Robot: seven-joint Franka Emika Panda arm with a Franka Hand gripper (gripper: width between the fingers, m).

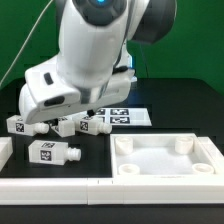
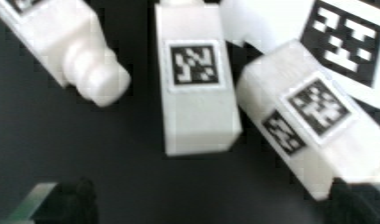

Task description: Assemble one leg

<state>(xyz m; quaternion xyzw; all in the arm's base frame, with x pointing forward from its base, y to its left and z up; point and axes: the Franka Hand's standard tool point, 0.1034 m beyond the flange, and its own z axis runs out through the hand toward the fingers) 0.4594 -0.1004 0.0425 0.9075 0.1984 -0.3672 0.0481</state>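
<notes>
The white plastic leg (image 2: 196,85), a smooth square-section peg, lies flat on the matt black table (image 1: 190,110) between two like pegs (image 2: 71,50), tag uppermost, long axis roughly along the exterior view's near-far, stub direction indeterminate, with the gripper (image 1: 75,112) above it, its closure not discernible.

legs (image 1: 50,152): 4 | square tray-like part (image 1: 165,168): 1 | marker board (image 1: 128,117): 1

Robotics lab setup: black table (image 1: 182,114), green backdrop (image 1: 190,70) behind, marker board (image 1: 136,117) w/ printed tags.
</notes>
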